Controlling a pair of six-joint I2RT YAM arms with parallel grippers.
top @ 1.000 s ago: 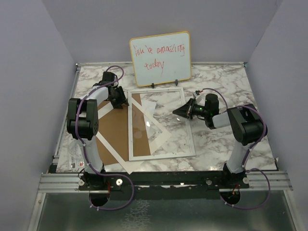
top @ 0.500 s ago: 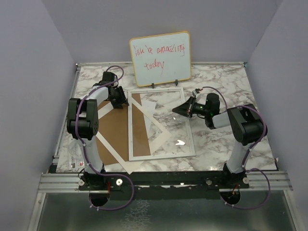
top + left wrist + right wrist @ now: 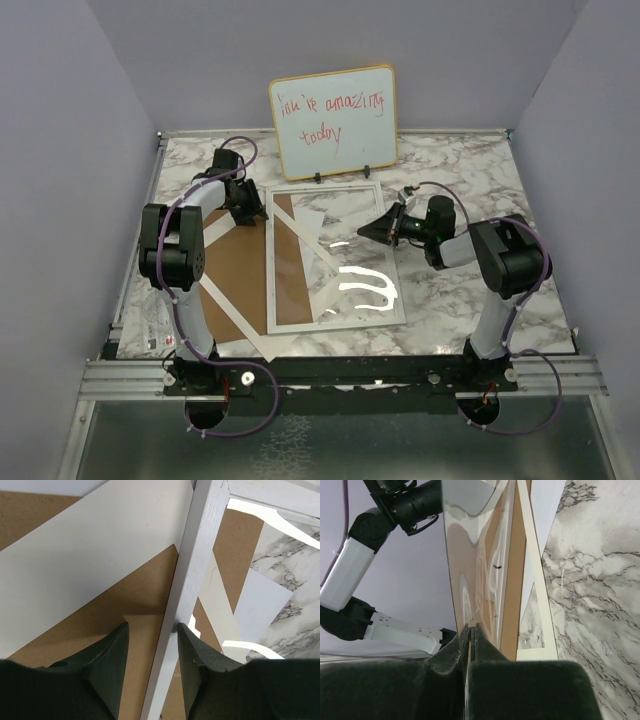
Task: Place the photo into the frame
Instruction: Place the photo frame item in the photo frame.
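The frame [image 3: 269, 262], a thin white rim, lies flat mid-table over the brown backing board and white mat. My left gripper [image 3: 249, 210] stands open astride the frame's left rim [image 3: 196, 565]. Its right finger [image 3: 192, 650] touches the rim and the left finger stands apart. My right gripper [image 3: 366, 231] is shut on the edge of the clear glossy pane [image 3: 470, 555], which stands tilted up from its right side. A plain white sheet [image 3: 261, 602], seemingly the photo lying face down, rests on the marble inside the frame's far part.
The brown backing board [image 3: 240, 268] and white mat [image 3: 238, 322] lie skewed under the frame's left half. A wood-edged whiteboard [image 3: 333, 120] with red handwriting stands behind the frame. Grey walls close in on three sides.
The right gripper has crept slightly left with the pane, and bright glare streaks now spread over the pane's near half. The left gripper has stayed put.
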